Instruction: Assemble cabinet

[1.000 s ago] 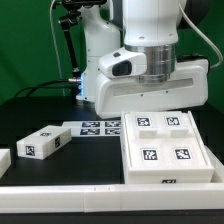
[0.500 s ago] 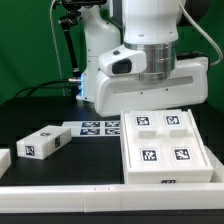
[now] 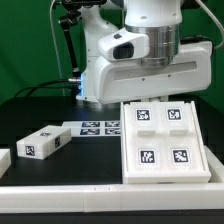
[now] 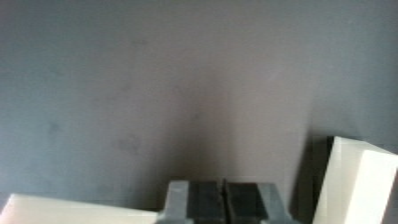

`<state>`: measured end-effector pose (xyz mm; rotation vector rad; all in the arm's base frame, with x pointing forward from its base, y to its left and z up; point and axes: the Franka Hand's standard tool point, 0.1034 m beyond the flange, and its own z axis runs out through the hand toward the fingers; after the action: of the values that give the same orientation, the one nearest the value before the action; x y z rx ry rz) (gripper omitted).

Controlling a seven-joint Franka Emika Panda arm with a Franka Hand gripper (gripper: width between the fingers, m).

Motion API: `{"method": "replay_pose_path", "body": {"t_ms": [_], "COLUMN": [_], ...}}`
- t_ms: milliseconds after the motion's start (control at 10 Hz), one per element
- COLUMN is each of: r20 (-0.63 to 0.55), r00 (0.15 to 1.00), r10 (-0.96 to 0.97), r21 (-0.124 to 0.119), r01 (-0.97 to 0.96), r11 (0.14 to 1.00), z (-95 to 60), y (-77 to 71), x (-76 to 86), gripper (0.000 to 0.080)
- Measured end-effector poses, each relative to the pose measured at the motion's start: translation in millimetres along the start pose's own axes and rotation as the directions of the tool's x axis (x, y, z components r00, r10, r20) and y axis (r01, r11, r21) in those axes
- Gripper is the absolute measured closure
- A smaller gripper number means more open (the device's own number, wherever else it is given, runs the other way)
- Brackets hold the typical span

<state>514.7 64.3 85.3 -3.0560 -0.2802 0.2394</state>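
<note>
The cabinet's open-box shell (image 3: 168,142) stands tilted at the exterior view's right, with several square tags facing up. A small drawer block (image 3: 39,144) with tags lies at the left. The arm's hand housing (image 3: 150,72) hangs just behind the shell's far edge, and its fingers are hidden there. In the wrist view my gripper (image 4: 222,203) has its two dark pads pressed together with nothing between them, above the dark table. A white part edge (image 4: 356,182) stands beside it, and another white edge (image 4: 71,210) shows on the other side.
The marker board (image 3: 97,127) lies flat between the drawer block and the shell. Another white piece (image 3: 4,160) is cut off at the exterior view's left edge. A white ledge (image 3: 90,196) runs along the front. The robot base (image 3: 95,40) stands behind.
The hand has risen. The shell's far edge now sits a little higher in the view. The drawer block has not moved.
</note>
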Motion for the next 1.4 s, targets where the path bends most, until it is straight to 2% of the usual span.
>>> {"method": "replay_pose_path", "body": {"t_ms": [300, 500, 700, 1300, 1400], "r20": [0.009, 0.035, 0.061, 0.063, 0.07], "r00": [1.0, 0.999, 0.998, 0.998, 0.998], "r10": [-0.007, -0.002, -0.002, -0.003, -0.001], "r21": [0.001, 0.004, 0.009, 0.009, 0.01], "r01": [0.007, 0.002, 0.001, 0.002, 0.0], "r11": [1.0, 1.0, 1.0, 1.0, 1.0], "z": [1.7, -23.6, -36.6, -39.2, -45.1], "y": [2.8, 6.0, 8.5, 8.4, 9.8], "x": [-2.1, 5.2, 8.6, 10.6, 13.2], "gripper": [0.0795, 0.0795, 0.0795, 0.0795, 0.0795]}}
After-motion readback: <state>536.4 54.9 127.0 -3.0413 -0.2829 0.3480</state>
